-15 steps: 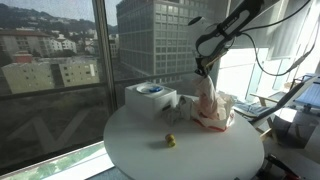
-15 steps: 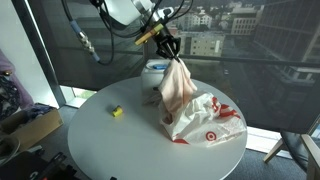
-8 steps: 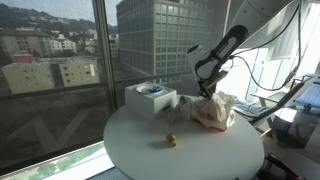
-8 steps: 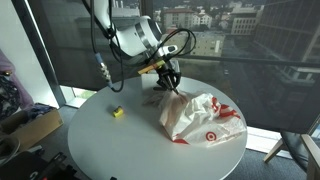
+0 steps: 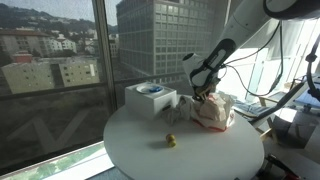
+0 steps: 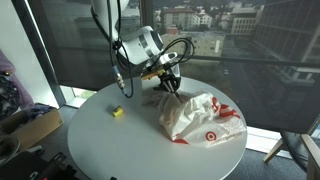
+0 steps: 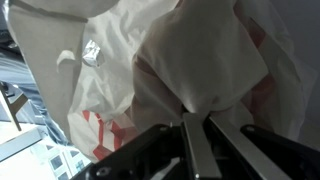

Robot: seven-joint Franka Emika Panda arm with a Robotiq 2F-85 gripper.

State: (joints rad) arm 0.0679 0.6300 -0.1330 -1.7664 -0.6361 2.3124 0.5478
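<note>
Wrist view first: we see the hand [image 7: 197,120] with its fingers drawn narrow, pinching a gathered fold of pale pink cloth at the white plastic bag [image 7: 200,60], whose red print shows at the lower left. In both exterior views the hand [image 6: 170,84] sits low at the top corner of the plastic bag [image 6: 200,118], and the bulk of the bag rests slumped on the round white table [image 6: 110,145], toward the side away from the window glass. We judge the work as partly done: the held cloth has been lowered into the bag, but the bag is not raised off the table, so any carrying or emptying remains. As for contents, the bag bulges as though something besides the cloth is inside, yet its skin hides what, and we cannot tell. In an exterior view a white box [image 5: 150,97] stands near the bag on the window side, with something blue and white on top of it that we cannot name. A small yellow block [image 5: 170,141] lies alone on the table, well apart from both.
</note>
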